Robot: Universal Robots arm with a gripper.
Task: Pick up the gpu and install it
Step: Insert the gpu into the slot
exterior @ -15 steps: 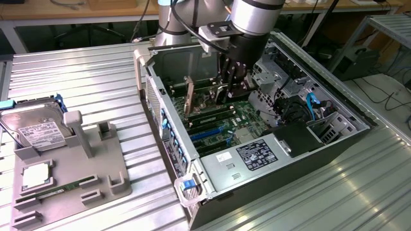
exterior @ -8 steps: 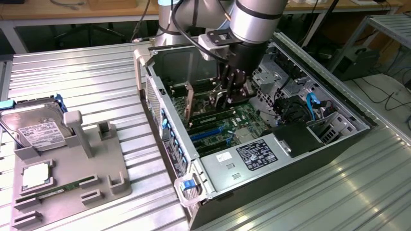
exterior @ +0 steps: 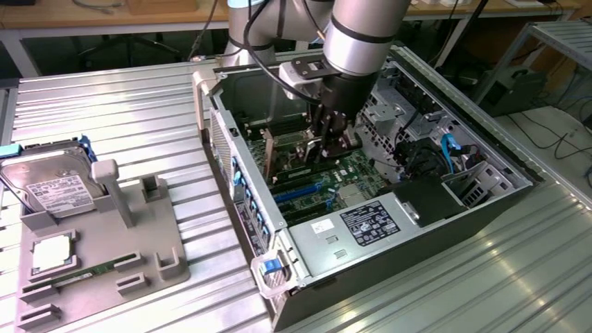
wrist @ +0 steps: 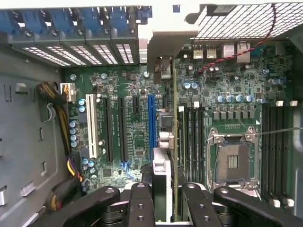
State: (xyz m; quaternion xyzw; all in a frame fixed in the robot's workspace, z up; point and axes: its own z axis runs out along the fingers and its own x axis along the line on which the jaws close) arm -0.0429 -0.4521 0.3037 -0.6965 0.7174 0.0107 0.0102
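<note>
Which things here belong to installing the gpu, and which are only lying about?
For the job: the gpu, gripped by the gripper; the motherboard beneath it; the open computer case.

Lying about: the hard drive, the memory stick and a square chip, on the grey holder outside the case.

Open computer case (exterior: 518,182) lies on the table (exterior: 120,111), toward the exterior view's right. A holder (exterior: 138,243) sits at its left, with a hard drive (exterior: 51,187) at the back and a memory stick (exterior: 79,275) nearer the front. Inside the case, the gpu (wrist: 174,142) stands on edge in the end effector (wrist: 165,201), over the motherboard (wrist: 137,127).
</note>
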